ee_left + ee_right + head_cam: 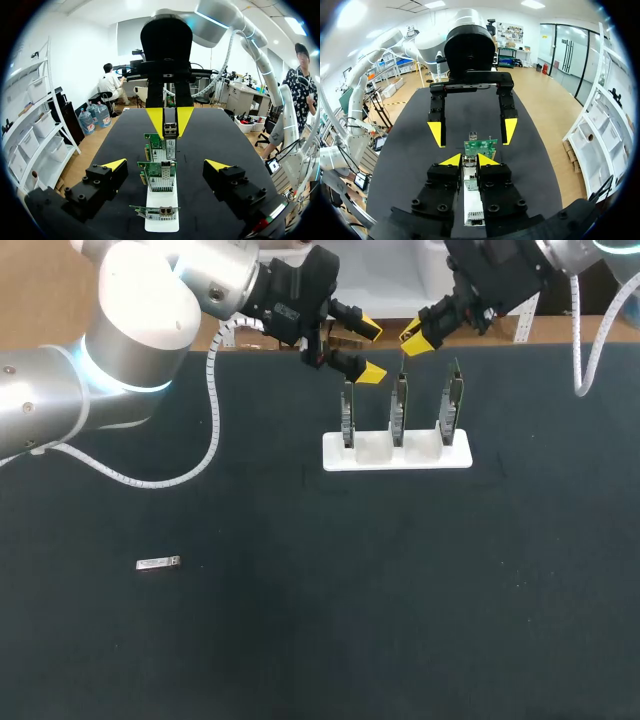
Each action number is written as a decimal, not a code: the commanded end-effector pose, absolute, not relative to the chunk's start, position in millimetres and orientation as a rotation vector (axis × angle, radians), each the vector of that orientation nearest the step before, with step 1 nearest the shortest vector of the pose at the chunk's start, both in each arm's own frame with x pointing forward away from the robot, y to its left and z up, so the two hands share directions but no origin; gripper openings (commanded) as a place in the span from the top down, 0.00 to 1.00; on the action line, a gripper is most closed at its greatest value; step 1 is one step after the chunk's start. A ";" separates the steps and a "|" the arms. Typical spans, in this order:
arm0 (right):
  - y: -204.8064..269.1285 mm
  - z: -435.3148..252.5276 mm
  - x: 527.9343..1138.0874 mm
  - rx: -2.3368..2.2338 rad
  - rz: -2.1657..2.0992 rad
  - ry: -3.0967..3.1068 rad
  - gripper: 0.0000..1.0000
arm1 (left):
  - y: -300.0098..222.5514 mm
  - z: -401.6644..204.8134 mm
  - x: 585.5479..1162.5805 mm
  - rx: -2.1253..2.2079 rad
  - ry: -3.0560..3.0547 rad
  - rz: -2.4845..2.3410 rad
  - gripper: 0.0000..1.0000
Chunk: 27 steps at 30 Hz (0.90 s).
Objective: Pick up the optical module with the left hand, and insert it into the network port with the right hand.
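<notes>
Above card rack (420, 458), R tool (409, 342) grips module (170, 131), L tool (372, 351) close.

Three network cards (347, 412) (399, 405) (454, 400), one white holder (397, 456), two pincers (371, 350) (415, 339), and two optical modules (157, 563) (170, 131).

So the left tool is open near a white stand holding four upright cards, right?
Not four: the head view shows three upright cards in the white stand. The left tool is indeed open near it.
</notes>
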State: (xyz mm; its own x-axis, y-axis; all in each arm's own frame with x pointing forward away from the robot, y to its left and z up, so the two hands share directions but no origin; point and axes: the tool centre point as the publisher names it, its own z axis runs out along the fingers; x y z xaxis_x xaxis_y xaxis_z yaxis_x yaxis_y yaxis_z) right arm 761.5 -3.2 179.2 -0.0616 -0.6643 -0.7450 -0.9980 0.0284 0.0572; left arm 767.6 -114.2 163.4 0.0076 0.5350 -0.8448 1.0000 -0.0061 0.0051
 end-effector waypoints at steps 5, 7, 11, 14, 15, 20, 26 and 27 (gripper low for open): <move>-0.8 172.1 770.0 -1.706 0.843 1.780 1.00 | -113.6 162.8 766.8 1.616 1.601 -0.884 0.00; 0.7 171.6 769.6 -1.706 0.844 1.781 1.00 | -113.6 162.8 766.8 1.616 1.601 -0.884 0.00; 3.6 170.4 768.0 -1.707 0.850 1.783 1.00 | -113.6 162.8 766.8 1.616 1.601 -0.884 0.00; 4.5 169.4 766.7 -1.704 0.853 1.788 1.00 | -113.6 162.8 766.8 1.616 1.601 -0.884 0.00; 4.7 169.3 766.3 -1.703 0.854 1.789 1.00 | -113.6 162.8 766.8 1.616 1.601 -0.884 0.00; 5.2 170.5 764.5 -1.700 0.845 1.793 1.00 | -113.6 162.8 766.8 1.616 1.601 -0.884 0.00; 4.4 170.8 763.0 -1.701 0.827 1.807 1.00 | -113.6 162.8 766.8 1.616 1.601 -0.884 0.00; 4.3 170.9 762.7 -1.700 0.827 1.807 1.00 | -113.6 162.8 766.8 1.616 1.601 -0.884 0.00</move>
